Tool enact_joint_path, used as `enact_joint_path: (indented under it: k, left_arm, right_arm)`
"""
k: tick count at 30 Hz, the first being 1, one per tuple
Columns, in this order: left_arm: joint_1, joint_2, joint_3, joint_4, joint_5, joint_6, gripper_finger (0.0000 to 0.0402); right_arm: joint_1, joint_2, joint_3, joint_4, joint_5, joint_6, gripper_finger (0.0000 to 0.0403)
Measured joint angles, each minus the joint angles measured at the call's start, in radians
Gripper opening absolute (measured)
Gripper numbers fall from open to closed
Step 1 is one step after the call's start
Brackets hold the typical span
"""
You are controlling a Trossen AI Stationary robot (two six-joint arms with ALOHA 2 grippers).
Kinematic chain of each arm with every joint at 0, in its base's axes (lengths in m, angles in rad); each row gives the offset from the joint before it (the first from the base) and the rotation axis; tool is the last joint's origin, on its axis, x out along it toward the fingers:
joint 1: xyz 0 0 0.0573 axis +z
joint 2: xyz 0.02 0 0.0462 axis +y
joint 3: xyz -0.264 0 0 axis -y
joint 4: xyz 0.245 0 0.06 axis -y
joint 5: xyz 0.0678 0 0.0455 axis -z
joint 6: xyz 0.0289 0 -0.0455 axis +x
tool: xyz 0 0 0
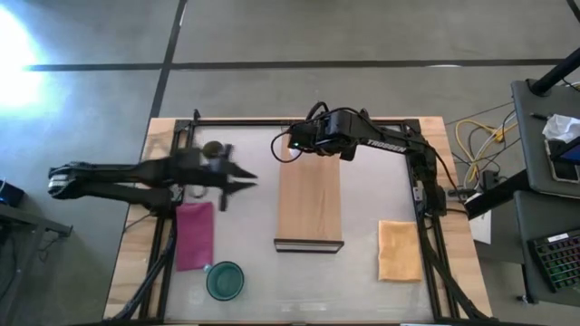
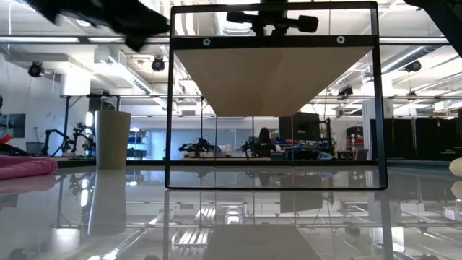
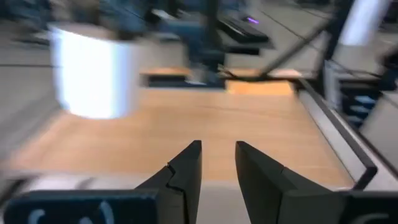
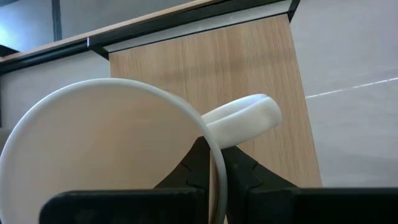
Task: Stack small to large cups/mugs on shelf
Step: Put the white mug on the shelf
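While clamping white mug [image 4: 112,155] rim, right fingers [image 4: 198,163].

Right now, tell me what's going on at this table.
The right gripper is shut on the rim of the white mug, holding it over the far end of the wooden shelf. The left gripper hangs empty, fingers slightly apart, near the olive cup at the table's far left. The teal bowl sits at the near edge beside the pink cloth.
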Motion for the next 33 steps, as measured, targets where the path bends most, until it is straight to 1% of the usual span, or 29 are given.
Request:
enact_joint_path:
  k: [2,4,8,11,13,16,19,28,30,33]
  left_arm:
    - [0.045,0.075,0.002,0.049,0.057,0.013,0.0084]
    - [0.097,0.119,0.030,0.127,0.069,0.012,0.0084]
    - [0.221,0.173,0.083,0.133,0.086,0.014,0.0084]
    - [0.299,0.232,0.126,0.134,0.218,0.058,0.0084]
    - [0.329,0.282,0.154,0.133,0.267,0.064,0.0084]
    - [0.342,0.361,0.206,0.130,0.302,0.092,0.0084]
    - [0.340,0.408,0.255,0.135,0.317,0.101,0.0084]
    - [0.342,0.509,0.297,0.128,0.313,0.129,0.0084]
    - [0.342,0.526,0.306,0.133,0.313,0.129,0.0084]
    - [0.345,0.552,0.325,0.143,0.310,0.130,0.0084]
  right_arm:
    - [0.001,-0.002,0.000,-0.001,0.000,0.009,0.0013]
    - [0.001,-0.006,0.001,-0.001,0.000,0.009,0.0013]
    - [0.011,-0.014,0.002,-0.001,0.000,0.006,0.0013]
    - [0.014,-0.017,0.002,0.000,0.008,0.014,0.0013]
    - [0.014,-0.017,0.002,-0.001,0.015,0.026,0.0013]
    - [0.013,-0.017,0.002,-0.001,0.017,0.029,0.0013]
    - [0.014,-0.017,0.002,-0.001,0.016,0.028,0.0013]
    - [0.016,-0.017,-0.001,-0.001,0.017,0.015,0.0013]
    - [0.016,-0.017,-0.002,-0.003,0.019,0.006,0.0019]
    - [0.016,-0.017,-0.002,-0.005,0.019,-0.003,0.0041]
